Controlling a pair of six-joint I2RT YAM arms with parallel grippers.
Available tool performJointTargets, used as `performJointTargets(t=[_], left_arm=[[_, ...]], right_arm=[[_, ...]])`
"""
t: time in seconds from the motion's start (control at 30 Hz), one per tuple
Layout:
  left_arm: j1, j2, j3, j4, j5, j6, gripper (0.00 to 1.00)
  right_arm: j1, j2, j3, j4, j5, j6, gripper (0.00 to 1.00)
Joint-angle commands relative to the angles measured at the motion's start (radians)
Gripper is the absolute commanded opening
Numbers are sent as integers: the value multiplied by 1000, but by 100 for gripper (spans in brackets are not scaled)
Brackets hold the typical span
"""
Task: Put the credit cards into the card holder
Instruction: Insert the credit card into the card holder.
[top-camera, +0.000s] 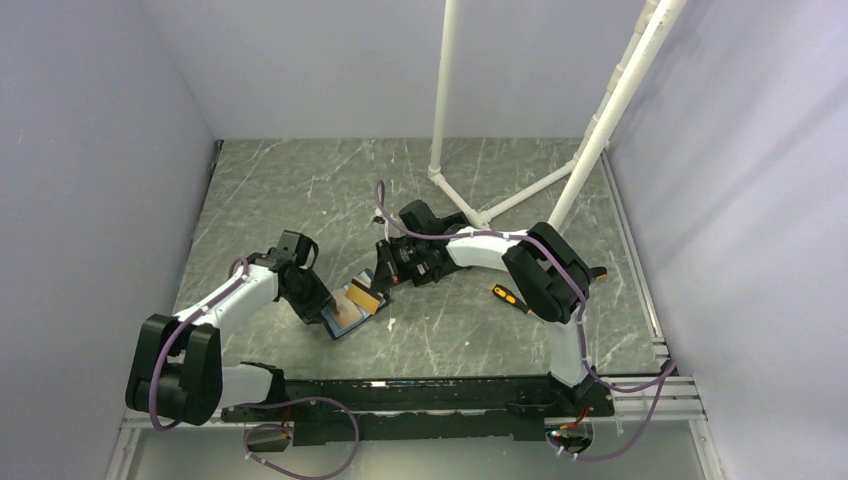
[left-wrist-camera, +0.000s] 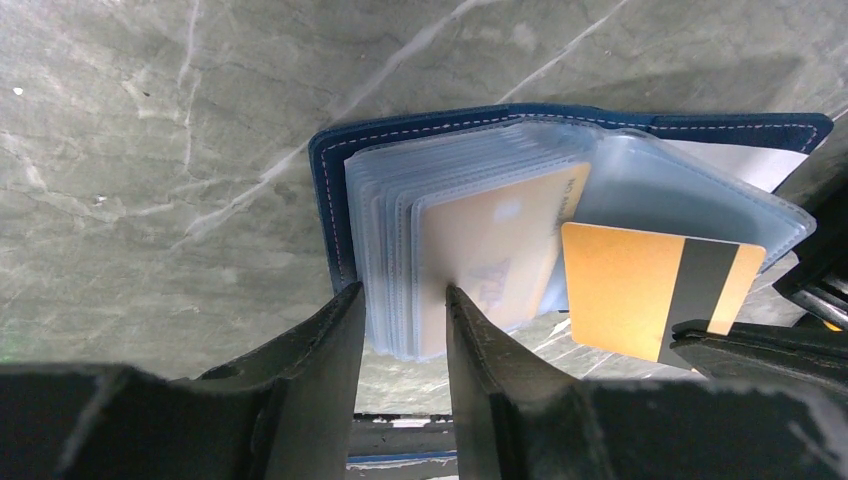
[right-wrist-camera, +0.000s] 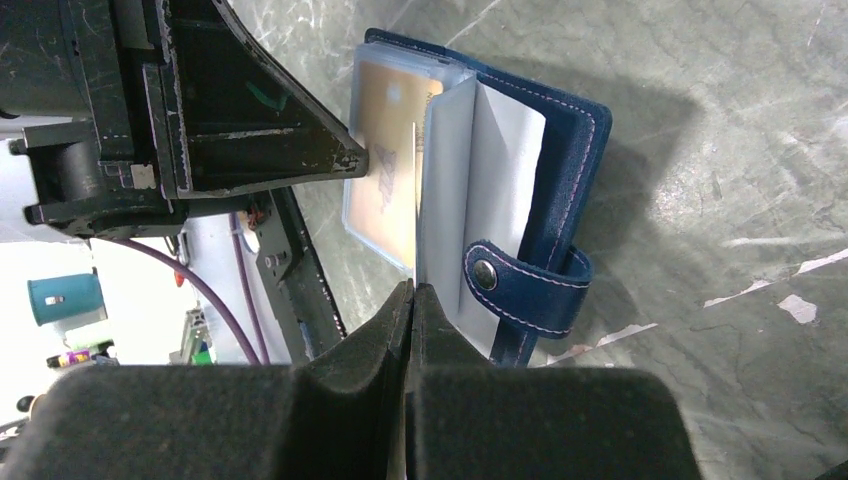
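card holder (top-camera: 345, 318): lies open on the table (top-camera: 300, 190), at about 8 o'clock from the table's middle in the top view. both claws meet over it.
left claw (left-wrist-camera: 403, 300): narrow, nipping the stack of clear sleeves (left-wrist-camera: 385, 230) at the holder's 6 o'clock edge in its own view. it seems to be steadying the holder.
right claw (right-wrist-camera: 410, 292): pressed almost flat together on the gold card (left-wrist-camera: 640, 285), which shows edge-on in its own view.
done: one pale orange sleeved card (left-wrist-camera: 490, 250) sits inside a clear pocket.
in hand: the gold card, black stripe showing, is at 3 o'clock of the sleeved card and lies across the next sleeve. whether its leading edge has entered a pocket i cannot tell.
unclear: a whitish sheet (left-wrist-camera: 745, 165) shows behind the sleeve at 2 o'clock. card or liner, i cannot tell.
left to do: by my reading, slide the gold card fully into its pocket and let go. any further card is not in view.
aside: screwdriver (top-camera: 510, 298) lies at 4 o'clock of the table's middle, well apart from the holder.
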Motion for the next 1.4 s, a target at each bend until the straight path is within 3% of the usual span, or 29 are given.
performJointTargets(t=[0.0,0.5,1.37], left_arm=[[1,21,-43,-29,-86,12,39],[1,14,-52,-20,-81,12,38],[1,-11,-82,3,-54,-4,36]], right_arm=[[4,-8,19,27,-20,-27,0],[25,65,66,-27,13,-42,0],[48,59,-82,303,103,171,0]])
